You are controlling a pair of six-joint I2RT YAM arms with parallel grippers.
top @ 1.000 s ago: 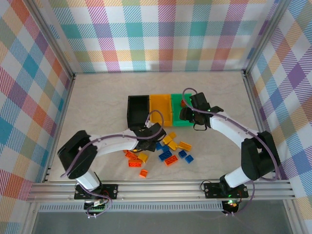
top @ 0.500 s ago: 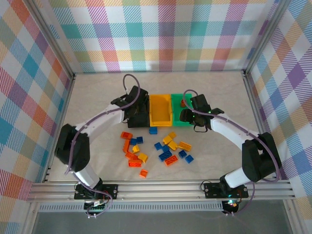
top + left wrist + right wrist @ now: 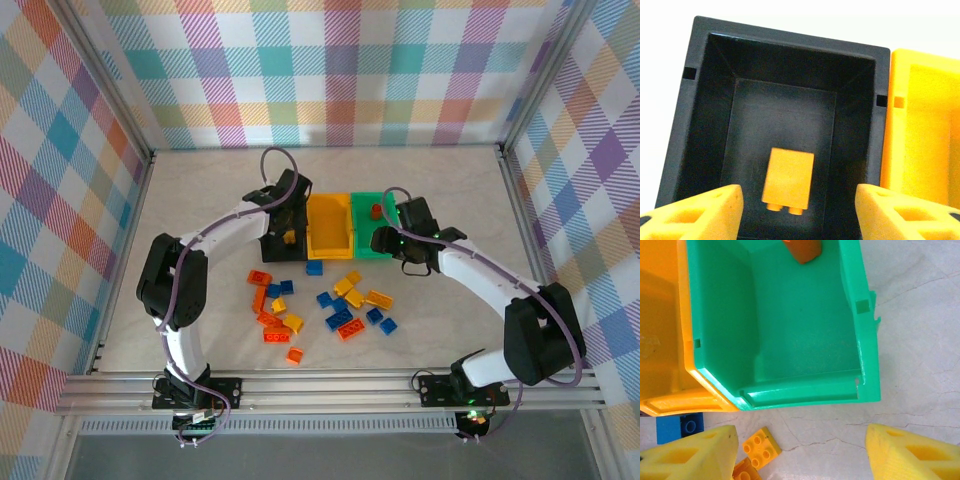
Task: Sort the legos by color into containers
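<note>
My left gripper point(image 3: 799, 216) hangs open above the black container point(image 3: 700, 125), and a yellow lego point(image 3: 788, 182) lies loose on its floor between the spread fingers. From above, the left gripper point(image 3: 286, 230) covers much of that black container point(image 3: 272, 240). The yellow container point(image 3: 329, 226) and green container point(image 3: 368, 245) adjoin it on the right. My right gripper point(image 3: 800, 456) is open and empty over the table at the near rim of the green container point(image 3: 790, 320), which holds an orange-red lego point(image 3: 802, 249) at its far end.
Several loose legos in blue, yellow and orange-red point(image 3: 330, 300) lie scattered in front of the containers. A yellow lego point(image 3: 761, 447) and a blue one point(image 3: 680, 427) sit just left of my right gripper's fingers. Cage posts and walls ring the table.
The left arm swung from the loose pile up to the black container and its jaws opened, dropping the yellow lego inside. The right gripper shifted only slightly by the green container.
</note>
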